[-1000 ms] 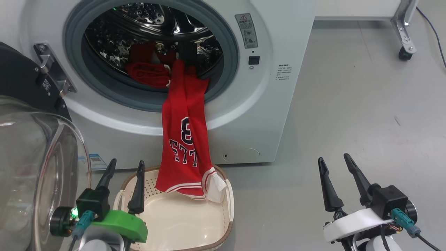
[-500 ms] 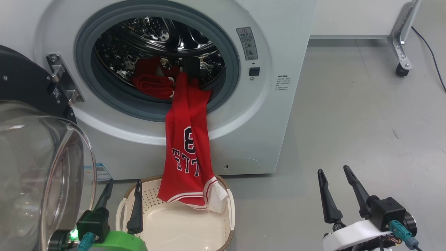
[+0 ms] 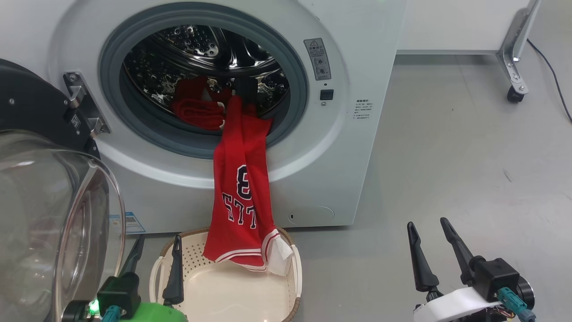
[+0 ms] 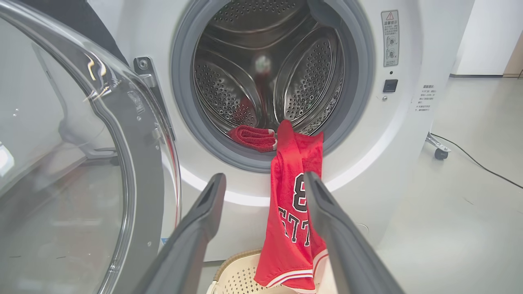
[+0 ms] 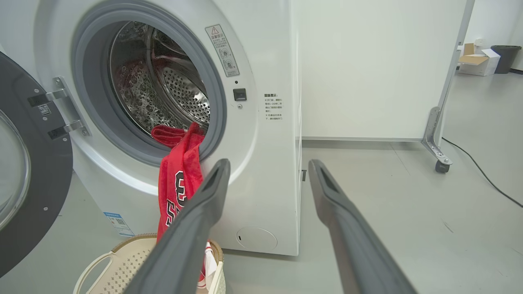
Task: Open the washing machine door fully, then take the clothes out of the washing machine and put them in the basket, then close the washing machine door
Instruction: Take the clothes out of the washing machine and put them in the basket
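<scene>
hanging clothes lettered upside down, blue label

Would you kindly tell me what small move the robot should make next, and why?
Probably lift the left gripper up to the red jersey and close on it. The washing machine door stands open, that gripper is open, empty and nearest, and the jersey hangs from the drum with only its hem in the basket.

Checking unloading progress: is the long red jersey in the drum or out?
Partly out: the red jersey drapes from the drum over the grey gasket, its white-trimmed hem reaching the basket below.
</scene>
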Robot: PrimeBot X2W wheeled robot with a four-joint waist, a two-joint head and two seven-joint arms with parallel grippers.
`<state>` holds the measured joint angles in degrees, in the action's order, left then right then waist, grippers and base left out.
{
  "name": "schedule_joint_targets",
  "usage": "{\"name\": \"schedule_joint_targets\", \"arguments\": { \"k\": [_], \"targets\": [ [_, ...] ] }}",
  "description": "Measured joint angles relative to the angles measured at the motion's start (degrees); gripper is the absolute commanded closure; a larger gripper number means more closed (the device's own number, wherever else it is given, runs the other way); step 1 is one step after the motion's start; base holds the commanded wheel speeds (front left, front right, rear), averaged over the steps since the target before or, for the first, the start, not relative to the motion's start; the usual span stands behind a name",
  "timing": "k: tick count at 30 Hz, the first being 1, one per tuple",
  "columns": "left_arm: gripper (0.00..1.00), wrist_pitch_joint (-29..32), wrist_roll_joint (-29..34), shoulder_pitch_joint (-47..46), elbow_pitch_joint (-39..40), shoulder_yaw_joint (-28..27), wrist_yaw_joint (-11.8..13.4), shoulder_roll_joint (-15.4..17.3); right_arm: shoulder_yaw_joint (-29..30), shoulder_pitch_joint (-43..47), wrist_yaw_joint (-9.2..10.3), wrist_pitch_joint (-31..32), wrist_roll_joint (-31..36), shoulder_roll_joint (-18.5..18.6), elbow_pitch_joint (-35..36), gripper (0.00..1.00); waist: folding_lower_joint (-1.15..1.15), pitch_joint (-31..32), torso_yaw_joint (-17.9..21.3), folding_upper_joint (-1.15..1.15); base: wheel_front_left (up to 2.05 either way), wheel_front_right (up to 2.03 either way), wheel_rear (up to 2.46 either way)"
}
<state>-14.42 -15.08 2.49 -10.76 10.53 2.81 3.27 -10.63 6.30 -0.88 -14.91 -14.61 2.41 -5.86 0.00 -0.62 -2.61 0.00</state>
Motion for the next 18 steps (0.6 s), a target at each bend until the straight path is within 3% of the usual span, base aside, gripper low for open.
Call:
{"name": "schedule_joint_targets", "arguments": {
  "k": [18],
  "targets": [
    [0.0,1.26,-0.01,0.24,2.52,0.25,0.51,0.0,-1.13,0.12,0.02,0.0,-0.01,-0.04,1.25,0.0,0.0,-1.85,0.29,0.0,0.0,0.0,0.0]
  ]
}}
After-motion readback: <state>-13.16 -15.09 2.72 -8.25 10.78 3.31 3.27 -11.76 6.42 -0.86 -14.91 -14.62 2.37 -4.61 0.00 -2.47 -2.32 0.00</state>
